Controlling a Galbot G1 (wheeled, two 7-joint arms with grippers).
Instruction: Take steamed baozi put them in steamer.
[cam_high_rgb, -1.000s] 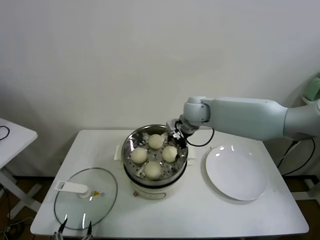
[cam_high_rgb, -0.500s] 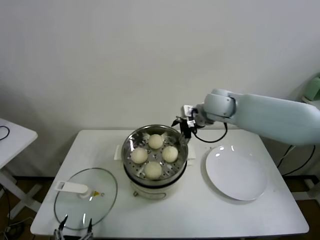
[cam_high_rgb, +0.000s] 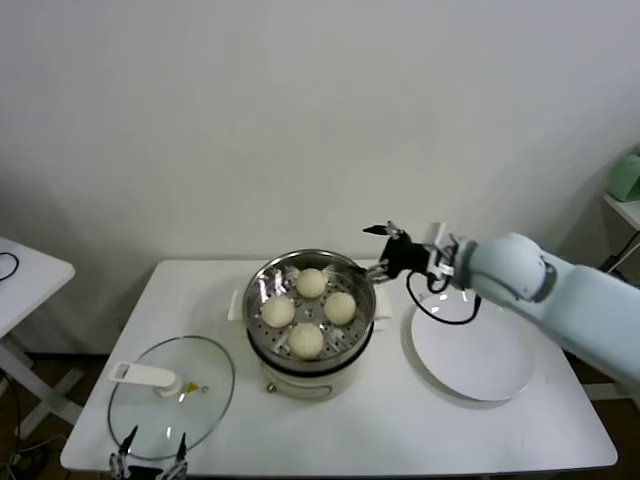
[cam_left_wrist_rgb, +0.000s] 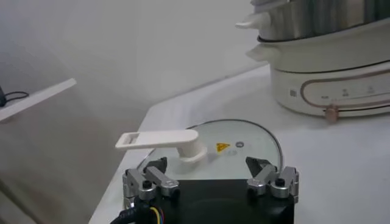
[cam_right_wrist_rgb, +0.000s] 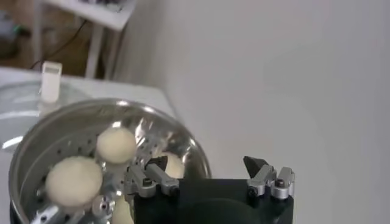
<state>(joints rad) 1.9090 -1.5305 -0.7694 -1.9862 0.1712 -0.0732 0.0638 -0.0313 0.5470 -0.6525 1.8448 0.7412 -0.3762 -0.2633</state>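
Observation:
Several cream-white baozi (cam_high_rgb: 311, 283) lie inside the shiny steel steamer (cam_high_rgb: 258, 290), which sits on a cream-white pot in the middle of the table. My right gripper (cam_high_rgb: 378, 250) hangs open and empty just off the steamer's far right rim, clear of it. In the right wrist view the right gripper (cam_right_wrist_rgb: 206, 163) has nothing between its fingers, with the baozi (cam_right_wrist_rgb: 116, 144) and the steamer rim (cam_right_wrist_rgb: 183, 137) beyond. My left gripper (cam_high_rgb: 152, 460) is parked low at the table's front left, open, by the glass lid (cam_left_wrist_rgb: 256, 137).
The glass lid (cam_high_rgb: 215, 385) with its white handle (cam_high_rgb: 145, 376) lies flat at the front left. A bare white plate (cam_high_rgb: 470, 345) lies right of the pot. A small side table (cam_high_rgb: 25, 270) stands at far left. The pot's control panel (cam_left_wrist_rgb: 341, 91) faces the front.
My right arm has drawn back to the right, taking the open gripper from over the steamer's right rim to just outside it. The baozi and the left arm have not moved.

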